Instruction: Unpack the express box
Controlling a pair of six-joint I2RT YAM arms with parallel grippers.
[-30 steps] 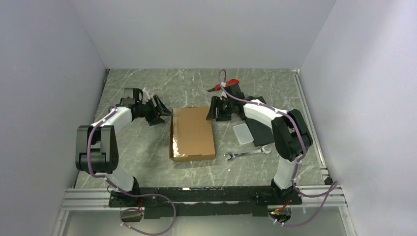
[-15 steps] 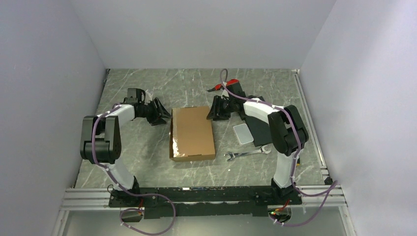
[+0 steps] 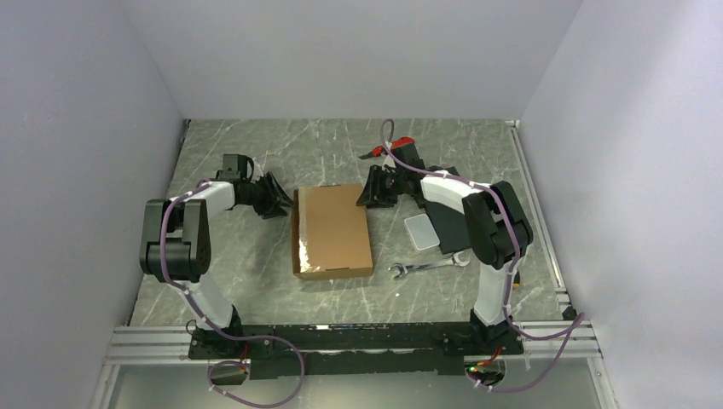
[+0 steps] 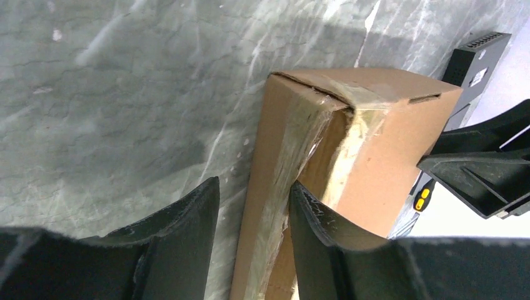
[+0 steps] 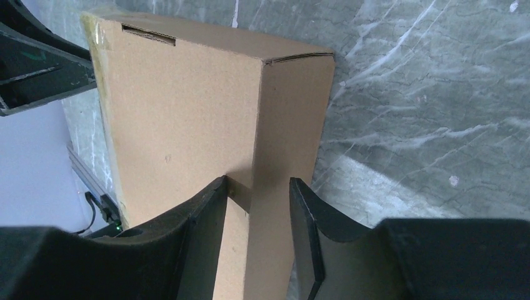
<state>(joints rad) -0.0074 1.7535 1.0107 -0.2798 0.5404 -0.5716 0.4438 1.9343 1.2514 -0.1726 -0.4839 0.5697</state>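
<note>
Pale walls [image 3: 349, 51] enclose a grey marbled tabletop [image 3: 332, 141].

Express box [image 3: 333, 232] between left jaws, right jaws; wrench [image 3: 426, 267] right of box.

the top camera hangs above and behind the arm bases [image 3: 215, 331], looking down and forward: bases at 6 o'clock, back wall [image 3: 349, 60] at 12, the whole counter [image 3: 256, 281] seen from afar. the left wrist camera sits close behind the left tool [image 4: 253, 187], low over the counter, facing a box [image 4: 375, 144] corner, with the right tool [image 4: 437, 155] at its 3 o'clock. the right wrist camera, equally close, faces the neighbouring corner, with the left tool at its 10 o'clock. all three share the box.
</note>
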